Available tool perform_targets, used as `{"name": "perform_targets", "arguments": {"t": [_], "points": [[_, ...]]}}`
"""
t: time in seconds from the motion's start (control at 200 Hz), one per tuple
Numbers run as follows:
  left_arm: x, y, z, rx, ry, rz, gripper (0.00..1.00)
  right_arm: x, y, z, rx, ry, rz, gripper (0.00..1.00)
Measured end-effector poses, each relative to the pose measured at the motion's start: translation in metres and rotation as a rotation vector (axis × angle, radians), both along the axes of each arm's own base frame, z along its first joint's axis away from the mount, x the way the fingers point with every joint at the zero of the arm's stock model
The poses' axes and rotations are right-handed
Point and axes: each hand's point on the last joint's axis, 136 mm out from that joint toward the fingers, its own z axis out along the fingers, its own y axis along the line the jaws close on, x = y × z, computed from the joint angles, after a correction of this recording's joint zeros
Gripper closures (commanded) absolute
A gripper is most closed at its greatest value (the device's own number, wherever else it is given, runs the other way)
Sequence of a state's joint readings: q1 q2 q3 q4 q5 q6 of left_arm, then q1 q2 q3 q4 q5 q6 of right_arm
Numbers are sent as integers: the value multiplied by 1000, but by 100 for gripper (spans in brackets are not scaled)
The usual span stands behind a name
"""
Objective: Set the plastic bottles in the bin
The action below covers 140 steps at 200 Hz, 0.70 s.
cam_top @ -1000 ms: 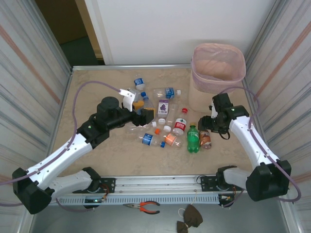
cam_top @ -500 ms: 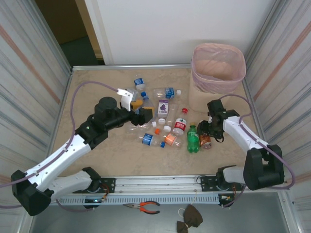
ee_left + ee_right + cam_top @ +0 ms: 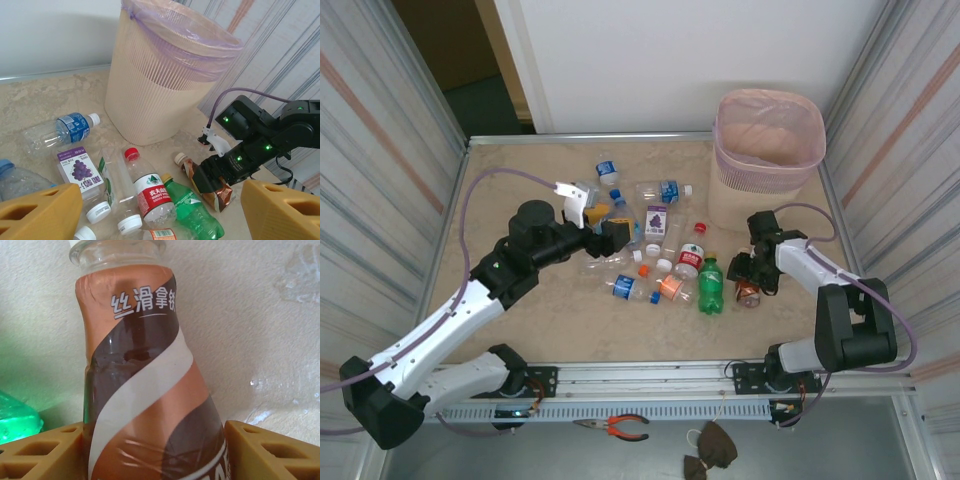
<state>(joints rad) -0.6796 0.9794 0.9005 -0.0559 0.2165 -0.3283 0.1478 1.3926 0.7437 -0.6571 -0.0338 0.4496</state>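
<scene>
Several plastic bottles lie scattered mid-table, among them a green bottle [image 3: 711,285] [image 3: 192,210], a red-capped bottle [image 3: 691,258] [image 3: 150,192] and a blue-labelled one [image 3: 665,190] [image 3: 65,130]. The pale pink bin [image 3: 760,180] [image 3: 150,90] stands at the far right with a bag liner. My right gripper [image 3: 750,272] [image 3: 152,450] is down on the table with its fingers against both sides of a brown-labelled bottle [image 3: 748,294] [image 3: 222,196] [image 3: 145,390] lying beside the green one. My left gripper [image 3: 605,228] [image 3: 160,215] hovers open over the left side of the pile, holding nothing.
A purple grape-label bottle [image 3: 657,220] [image 3: 80,170] and other white-capped bottles lie to the right of my left gripper. Striped walls close in both table sides. Pliers [image 3: 620,427] lie below the front rail.
My right gripper has come down onto the brown bottle, its jaws narrowing around it. The green bottle has shifted a little left. My left arm barely moved.
</scene>
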Motion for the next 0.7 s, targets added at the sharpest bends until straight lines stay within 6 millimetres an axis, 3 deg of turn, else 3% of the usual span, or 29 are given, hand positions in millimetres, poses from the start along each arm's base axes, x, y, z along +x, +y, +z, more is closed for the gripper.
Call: {"name": "perform_targets", "arguments": {"t": [0.371, 0.701], "points": [[0, 0, 0, -9, 10, 3, 17, 1, -8, 3, 26, -28, -57, 43], [2, 2, 0, -9, 10, 9, 17, 5, -15, 30, 23, -127, -81, 43]]}}
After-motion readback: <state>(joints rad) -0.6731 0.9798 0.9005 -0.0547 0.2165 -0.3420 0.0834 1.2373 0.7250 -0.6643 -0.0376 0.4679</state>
